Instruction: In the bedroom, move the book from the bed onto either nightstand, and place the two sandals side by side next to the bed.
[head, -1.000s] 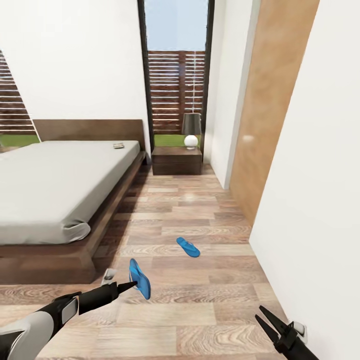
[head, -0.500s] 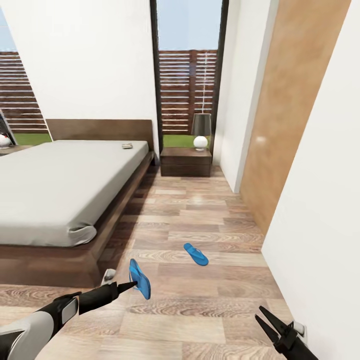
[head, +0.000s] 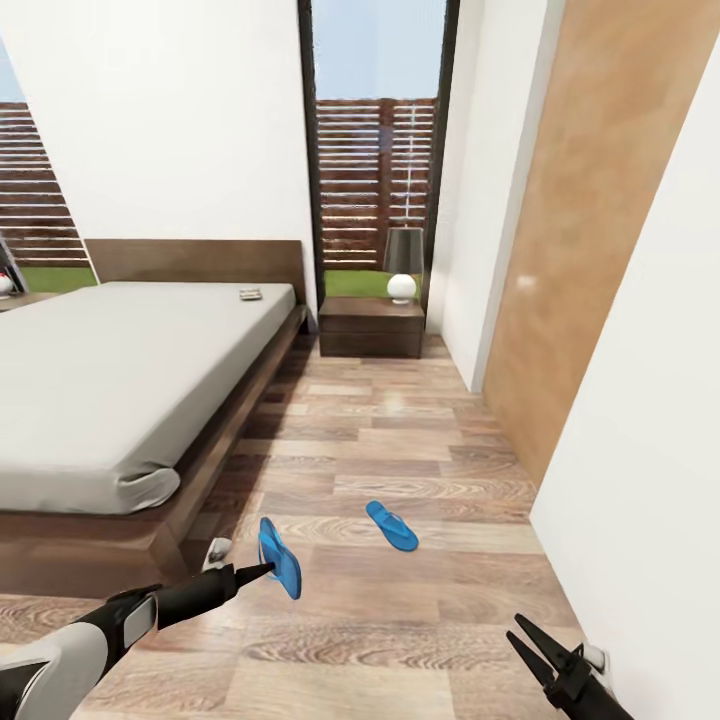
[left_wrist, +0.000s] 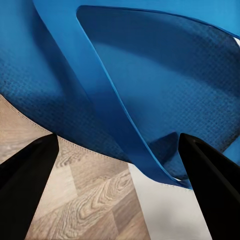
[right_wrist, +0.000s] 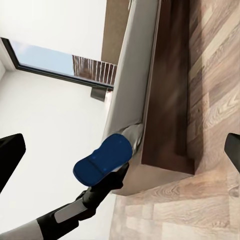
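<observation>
My left gripper (head: 262, 570) is shut on one blue sandal (head: 279, 556), holding it on edge above the floor near the bed's foot corner. In the left wrist view that sandal (left_wrist: 150, 75) spans the space between the black fingers (left_wrist: 25, 190). The right wrist view shows the held sandal (right_wrist: 102, 159) at the tip of my left arm. The other sandal (head: 391, 525) lies flat on the plank floor, right of the held one. The book (head: 250, 294) lies on the grey bed (head: 120, 380) near the headboard. A nightstand (head: 371, 328) stands beyond. My right gripper (head: 545, 652) is open, low at right.
A dark-shaded lamp (head: 403, 262) stands on the nightstand before a tall window. A white wall and a wooden door (head: 590, 230) close the right side. Plank floor runs between bed and wall.
The whole view has shifted, so the camera moved; the bed, nightstand and floor sandal slid right in the picture. Both arms keep their pose, the left still gripping its sandal.
</observation>
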